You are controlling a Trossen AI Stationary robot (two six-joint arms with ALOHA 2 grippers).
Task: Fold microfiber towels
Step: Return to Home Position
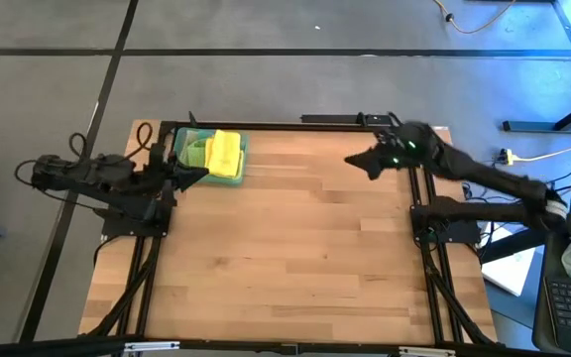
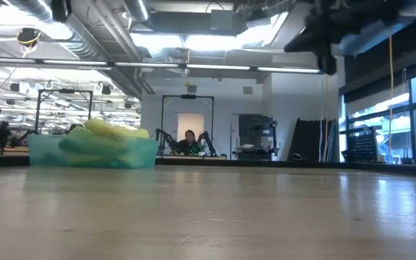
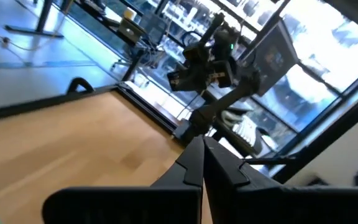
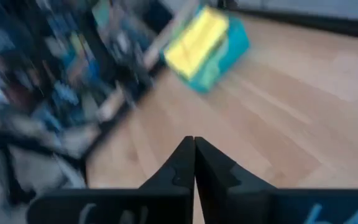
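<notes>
High view: the tray point(image 1: 178, 149) is sitting at a table point(image 1: 295, 258) corner, one yellow towel point(image 1: 224, 154) topping one green towel point(image 1: 196, 151); can't count more. The left gripper point(image 1: 198, 174) is hanging just beside it and the right gripper point(image 1: 357, 161) well apart.

Low view: the stack is poking over the rim.

Wrist views: both are showing fingers pressed together, empty.

For homing, I'm already high clear of the tray.

high: straight down | low: table-level, across | 2 wrists: forward | high+low share tray point(image 1: 179, 144)
</notes>
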